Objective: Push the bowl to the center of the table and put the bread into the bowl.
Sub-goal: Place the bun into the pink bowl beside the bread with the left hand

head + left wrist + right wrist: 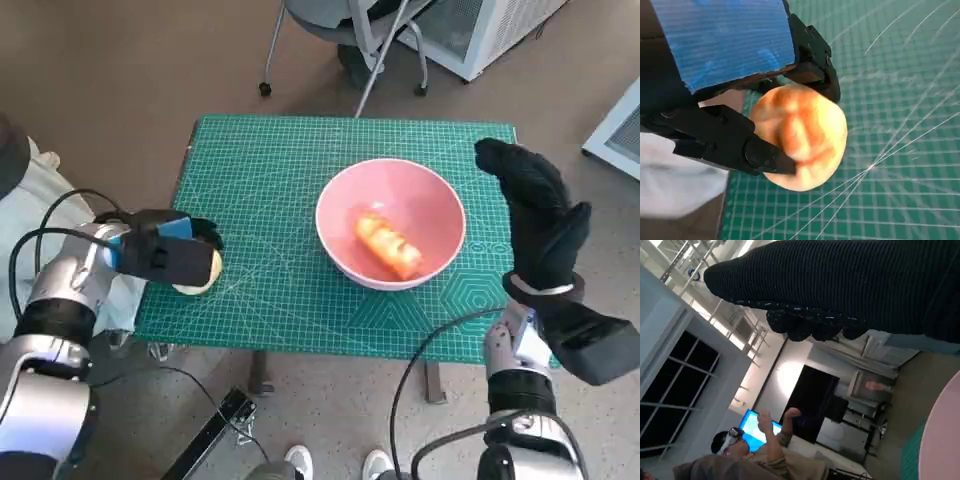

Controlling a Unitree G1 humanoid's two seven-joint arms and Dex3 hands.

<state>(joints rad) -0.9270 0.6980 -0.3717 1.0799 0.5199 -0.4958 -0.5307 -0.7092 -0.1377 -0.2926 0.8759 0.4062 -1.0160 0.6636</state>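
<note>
So the surface [270, 200] here is a small table covered edge to edge with a green cutting mat, white grid lines all over it. It sits on a brownish floor [120, 80]. Past the far edge there's an office chair [350, 30] on casters, plus a white cabinet [480, 30] in the top right corner. Some black cables hang under the near edge. The right wrist view catches a person [755, 455] sitting in the room with both hands raised, a blue screen behind them, tall dark windows off to one side.

Counting things: one pink bowl [440, 205], two pieces of bread. The bowl sits roughly mid-surface, a bit toward the robot's right. One long bread roll [388, 245] is lying inside it, golden and ridged.

The second one is a round bun [200, 272], pale with an orange-brown top, down at the near left corner of the mat. The left hand [165, 250] has it pinched: in the left wrist view the black fingers [730, 142] clamp it from both sides, and the bun looks to be at or just above the mat there, can't tell which.

The right hand [535, 210] is up beside the bowl's right rim, fingers spread loosely, holding nothing, not touching the bowl as far as I can see.
</note>
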